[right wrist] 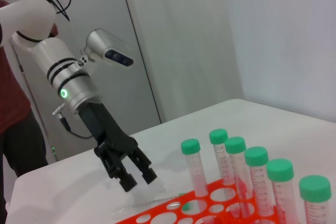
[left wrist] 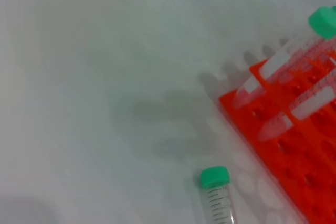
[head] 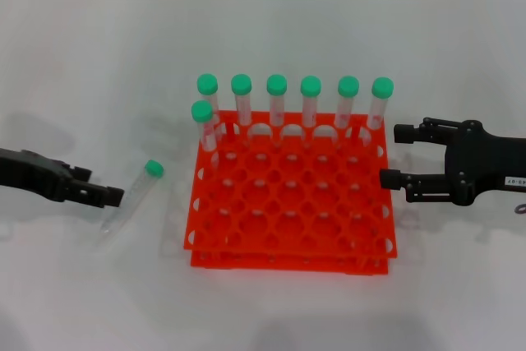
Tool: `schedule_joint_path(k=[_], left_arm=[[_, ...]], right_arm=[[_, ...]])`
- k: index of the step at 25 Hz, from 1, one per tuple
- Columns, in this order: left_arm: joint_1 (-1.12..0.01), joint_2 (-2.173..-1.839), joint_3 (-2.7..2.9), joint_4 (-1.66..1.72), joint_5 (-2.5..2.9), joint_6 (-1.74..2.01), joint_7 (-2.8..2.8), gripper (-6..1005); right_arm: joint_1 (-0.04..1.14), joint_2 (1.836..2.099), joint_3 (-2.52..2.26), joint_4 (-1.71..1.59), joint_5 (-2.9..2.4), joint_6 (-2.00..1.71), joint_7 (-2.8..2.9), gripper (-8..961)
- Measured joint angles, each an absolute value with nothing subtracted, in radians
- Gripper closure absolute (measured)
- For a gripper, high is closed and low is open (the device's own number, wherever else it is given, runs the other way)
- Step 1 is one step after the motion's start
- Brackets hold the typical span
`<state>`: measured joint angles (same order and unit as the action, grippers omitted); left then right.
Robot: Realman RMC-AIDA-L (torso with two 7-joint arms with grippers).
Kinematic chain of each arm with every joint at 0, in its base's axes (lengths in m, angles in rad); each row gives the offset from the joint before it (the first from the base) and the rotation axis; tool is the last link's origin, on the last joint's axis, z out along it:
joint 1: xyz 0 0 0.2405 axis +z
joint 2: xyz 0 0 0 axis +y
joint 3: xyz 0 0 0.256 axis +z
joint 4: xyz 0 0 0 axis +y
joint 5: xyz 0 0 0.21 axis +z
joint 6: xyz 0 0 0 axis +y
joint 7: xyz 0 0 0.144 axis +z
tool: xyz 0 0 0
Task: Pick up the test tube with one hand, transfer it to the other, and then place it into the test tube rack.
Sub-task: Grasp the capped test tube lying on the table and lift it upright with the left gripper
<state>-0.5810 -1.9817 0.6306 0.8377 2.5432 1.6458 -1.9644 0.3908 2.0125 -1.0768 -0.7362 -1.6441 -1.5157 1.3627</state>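
Note:
A clear test tube (head: pixel 130 196) with a green cap lies on the white table, left of the orange-red rack (head: pixel 288 203). It also shows in the left wrist view (left wrist: pixel 216 195), next to the rack's corner (left wrist: pixel 294 150). My left gripper (head: pixel 107 186), unlabelled, is low over the table just left of the tube, open and empty. It also shows in the right wrist view (right wrist: pixel 137 179) below its silver wrist with a green light. My right gripper (head: pixel 394 155), with a white label, is open and empty at the rack's right side.
Several green-capped tubes (head: pixel 311 104) stand upright in the rack's back row, and one more (head: pixel 203 125) stands in the second row at the left. They also show in the right wrist view (right wrist: pixel 236 171). A wall and a person's arm lie behind the left arm.

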Motion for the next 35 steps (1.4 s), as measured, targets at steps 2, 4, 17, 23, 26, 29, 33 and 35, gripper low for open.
schedule_joint_path(k=[2,4,17,23,26,29,33,35], left_arm=[[-0.589,-1.983,0.633,0.822,2.548,1.641,-1.967,116],[-0.595,-1.984,0.634,0.812,2.549,1.640,-1.967,118],[-0.602,-1.975,0.691,0.810,2.569,1.657,-2.009,127],[-0.622,-1.961,0.720,0.811,2.595,1.674,-2.040,130],[-0.632,-1.959,0.722,0.810,2.607,1.681,-2.045,131],[-0.643,-1.960,0.722,0.810,2.622,1.688,-2.046,133],[-0.652,-1.964,0.723,0.810,2.630,1.691,-2.048,134],[-0.654,-1.965,0.730,0.810,2.644,1.692,-2.057,135]], right_arm=[[0.391,2.012,-1.077,-0.736,-1.644,-1.516,1.364,140],[0.391,2.012,-1.078,-0.736,-1.644,-1.515,1.364,140],[0.397,2.012,-1.088,-0.736,-1.644,-1.516,1.364,139],[0.399,2.012,-1.090,-0.736,-1.644,-1.516,1.364,139],[0.399,2.012,-1.095,-0.736,-1.644,-1.516,1.364,139],[0.399,2.012,-1.100,-0.735,-1.644,-1.515,1.364,140],[0.397,2.012,-1.100,-0.735,-1.644,-1.512,1.363,140],[0.397,2.012,-1.100,-0.733,-1.644,-1.512,1.363,140]])
